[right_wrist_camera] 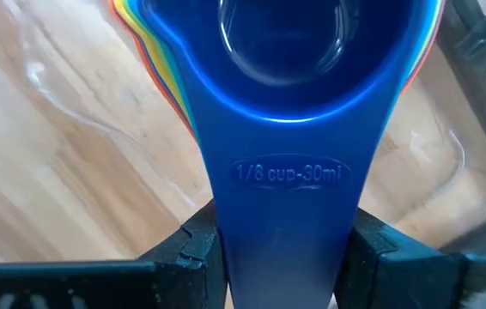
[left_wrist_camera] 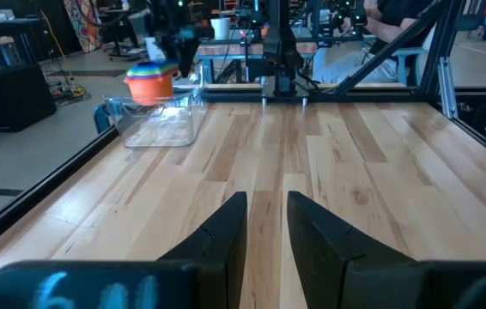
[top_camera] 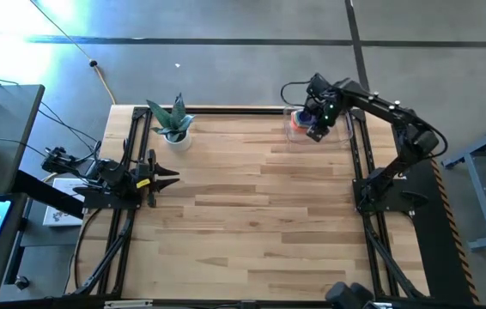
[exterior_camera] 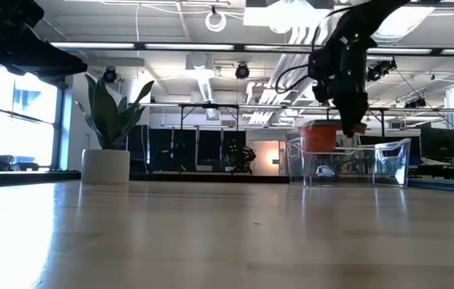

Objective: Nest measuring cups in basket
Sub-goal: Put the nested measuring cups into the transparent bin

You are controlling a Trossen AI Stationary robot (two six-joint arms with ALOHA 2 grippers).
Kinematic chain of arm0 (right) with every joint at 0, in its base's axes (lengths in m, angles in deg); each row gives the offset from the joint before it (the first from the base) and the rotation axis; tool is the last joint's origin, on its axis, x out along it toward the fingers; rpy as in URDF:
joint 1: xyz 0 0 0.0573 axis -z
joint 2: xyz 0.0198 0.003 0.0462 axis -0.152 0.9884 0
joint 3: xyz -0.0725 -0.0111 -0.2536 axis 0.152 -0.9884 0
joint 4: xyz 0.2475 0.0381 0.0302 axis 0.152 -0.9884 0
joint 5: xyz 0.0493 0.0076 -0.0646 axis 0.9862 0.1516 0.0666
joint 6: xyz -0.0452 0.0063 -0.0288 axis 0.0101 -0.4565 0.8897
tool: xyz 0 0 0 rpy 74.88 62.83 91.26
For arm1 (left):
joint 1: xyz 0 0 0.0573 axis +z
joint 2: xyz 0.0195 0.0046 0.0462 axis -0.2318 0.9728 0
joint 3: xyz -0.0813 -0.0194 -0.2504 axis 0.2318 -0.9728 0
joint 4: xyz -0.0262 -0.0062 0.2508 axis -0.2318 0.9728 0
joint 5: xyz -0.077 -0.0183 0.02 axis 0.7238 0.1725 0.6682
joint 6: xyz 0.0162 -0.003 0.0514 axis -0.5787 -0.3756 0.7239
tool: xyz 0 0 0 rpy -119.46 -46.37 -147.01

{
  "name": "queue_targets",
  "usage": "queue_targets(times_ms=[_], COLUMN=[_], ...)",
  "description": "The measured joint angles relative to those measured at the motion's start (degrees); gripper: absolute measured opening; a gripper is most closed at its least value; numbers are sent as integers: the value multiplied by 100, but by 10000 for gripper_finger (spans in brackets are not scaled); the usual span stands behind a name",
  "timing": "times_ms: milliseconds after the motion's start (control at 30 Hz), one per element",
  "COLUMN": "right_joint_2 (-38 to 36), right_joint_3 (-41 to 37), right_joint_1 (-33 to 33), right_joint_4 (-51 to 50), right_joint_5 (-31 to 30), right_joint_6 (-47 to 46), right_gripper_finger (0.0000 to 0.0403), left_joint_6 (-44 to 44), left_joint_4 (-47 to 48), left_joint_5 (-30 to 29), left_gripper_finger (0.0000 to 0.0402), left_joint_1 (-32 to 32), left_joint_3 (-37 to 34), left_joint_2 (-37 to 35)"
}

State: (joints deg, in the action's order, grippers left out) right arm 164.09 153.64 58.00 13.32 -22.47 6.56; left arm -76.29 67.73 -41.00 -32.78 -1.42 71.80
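Over clear basket [exterior_camera: 357, 163], right claw [right_wrist_camera: 282, 249] pinching blue cup [right_wrist_camera: 288, 103], nested cups [left_wrist_camera: 150, 83] beneath

Light wooden plank table [top_camera: 252, 206] has a spiky green plant in a small white pot [top_camera: 174, 129] near its far-left corner.

cups [left_wrist_camera: 150, 81]: one nested stack, number unclear | basket [exterior_camera: 391, 164]: 1 | plant pot [top_camera: 177, 137]: 1 | arms: 2

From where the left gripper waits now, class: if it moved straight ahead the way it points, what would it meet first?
Probably nothing: the left gripper points across bare table, while the basket stands to one side of that line; only the right arm's base at the far edge lies ahead.
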Motion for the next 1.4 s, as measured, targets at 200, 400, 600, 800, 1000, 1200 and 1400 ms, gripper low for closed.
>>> queue_targets(times_ms=[200,400,600,800,1000,1200,1400], right_joint_2=[32,331,593,883,1025,1025,1025], right_joint_3=[-431,-539,-539,-539,-537,-537,-537], right_joint_1=[2,2,18,33,33,33,-17], right_joint_4=[584,780,930,950,919,838,839], right_joint_5=[-140,-206,-366,-737,-746,-784,-1109], right_joint_6=[344,628,788,948,972,971,975], right_gripper_finger=[127,127,127,127,139,149,161], left_joint_6=[1,1,1,1,1,0,1], left_joint_4=[2,2,2,2,2,1,2], left_joint_5=[1,1,-1,1,1,1,1], left_gripper_finger=[76,76,76,76,76,76,76], left_joint_1=[0,0,0,-2,0,0,-1], left_joint_3=[0,0,0,0,0,0,-1], left_joint_2=[0,0,0,0,0,0,0])
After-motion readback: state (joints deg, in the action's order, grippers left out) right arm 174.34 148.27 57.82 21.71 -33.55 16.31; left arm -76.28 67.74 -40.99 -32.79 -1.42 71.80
